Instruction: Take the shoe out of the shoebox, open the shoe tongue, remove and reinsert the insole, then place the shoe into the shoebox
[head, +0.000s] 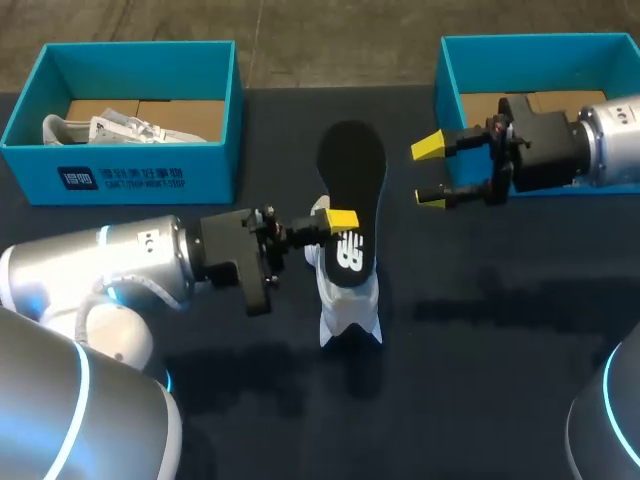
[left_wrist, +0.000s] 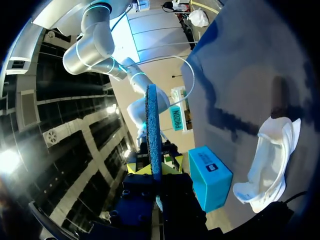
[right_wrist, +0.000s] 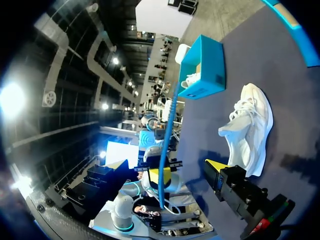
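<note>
- The insole (head: 352, 190) is being held above the table (head: 500, 350) by the left gripper (head: 338, 220). The fingers are being kept narrow, pinched on the insole's side edge near its printed end.
- In the left wrist view the insole (left_wrist: 152, 130) is being seen edge-on. It is clamped between the two yellow tips and stands out ahead of the gripper.
- The shoe (head: 348, 305), white, is lying on the table, outside both boxes. It is being partly covered by the insole's printed end in the head view. Whether the two touch cannot be told.
- The right gripper (head: 432, 172) is being held wide open, with nothing between its fingers. It is positioned just in front of the right shoebox (head: 447, 70), near the insole's far end but apart from it.
- The left shoebox (head: 140, 178) is sitting at the table's far left, well apart from the shoe. A second white shoe (head: 100, 128) is lying inside it.
</note>
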